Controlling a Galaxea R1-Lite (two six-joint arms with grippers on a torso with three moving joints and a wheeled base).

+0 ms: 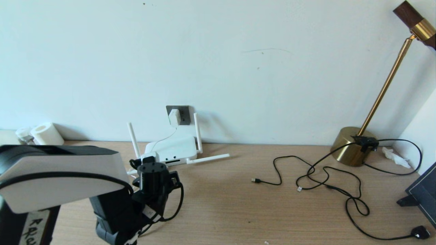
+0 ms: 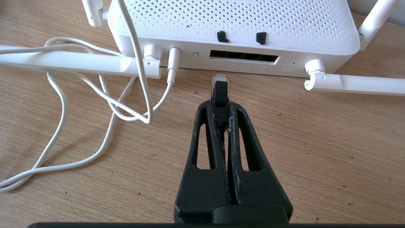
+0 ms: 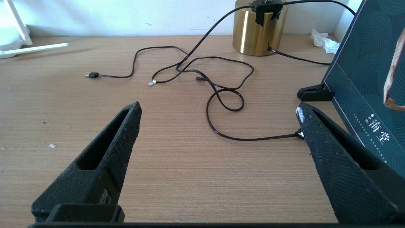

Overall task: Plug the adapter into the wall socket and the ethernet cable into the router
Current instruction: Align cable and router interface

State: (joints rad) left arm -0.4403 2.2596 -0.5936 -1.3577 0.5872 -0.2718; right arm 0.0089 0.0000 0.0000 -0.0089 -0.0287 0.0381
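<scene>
The white adapter (image 1: 174, 117) sits in the dark grey wall socket (image 1: 184, 114), and its thin white cord (image 2: 63, 110) runs down to the white router (image 1: 172, 149). In the left wrist view my left gripper (image 2: 220, 106) is shut on the black boot of the ethernet cable (image 2: 220, 91). The clear plug tip points at the router's (image 2: 234, 25) dark port strip (image 2: 244, 57) and stands a short gap in front of it, apart from it. My right gripper (image 3: 218, 114) hangs open over bare desk at the right, holding nothing; the head view does not show it.
A brass lamp (image 1: 354, 149) stands at the back right with thin black cables (image 1: 323, 177) sprawled in front of it and a black plug (image 1: 420, 232) near the front edge. A dark box (image 3: 364, 79) leans at the right. A tissue roll (image 1: 46, 134) sits far left.
</scene>
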